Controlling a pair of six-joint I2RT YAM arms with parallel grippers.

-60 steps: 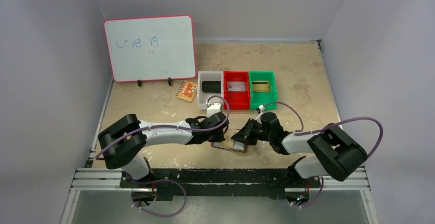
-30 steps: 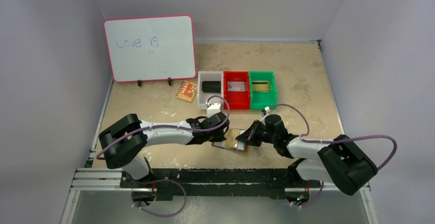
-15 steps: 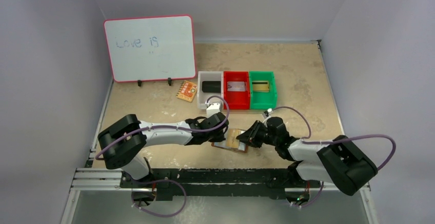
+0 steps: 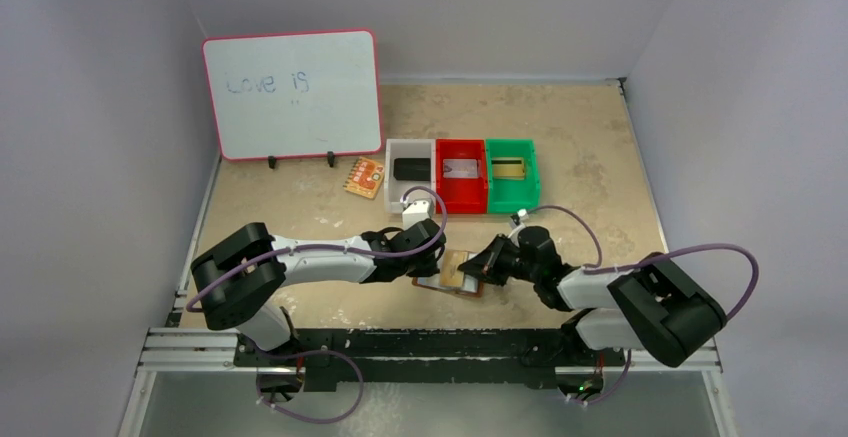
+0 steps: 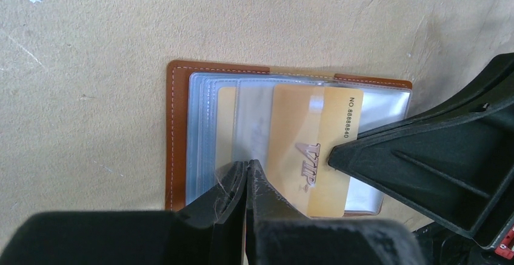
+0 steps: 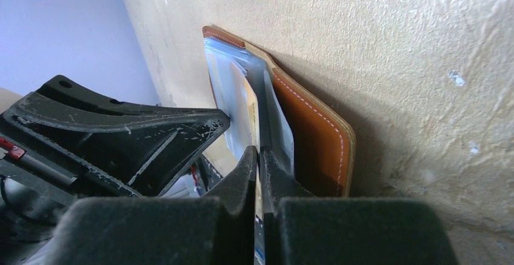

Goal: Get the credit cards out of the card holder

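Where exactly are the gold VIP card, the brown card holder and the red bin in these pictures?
gold VIP card [image 5: 312, 137]: left wrist view, its face near the lettering.
card holder [image 5: 171, 137]: left wrist view, its brown leather border.
red bin [image 4: 462, 197]: top external view, its near wall.

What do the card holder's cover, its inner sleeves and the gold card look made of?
Card holder cover: smooth brown leather or an imitation, with pale stitching along the edge.
Inner sleeves: soft clear plastic, glossy; their contents show through.
Gold card: probably stiff plastic with a metallic sheen and a printed number.
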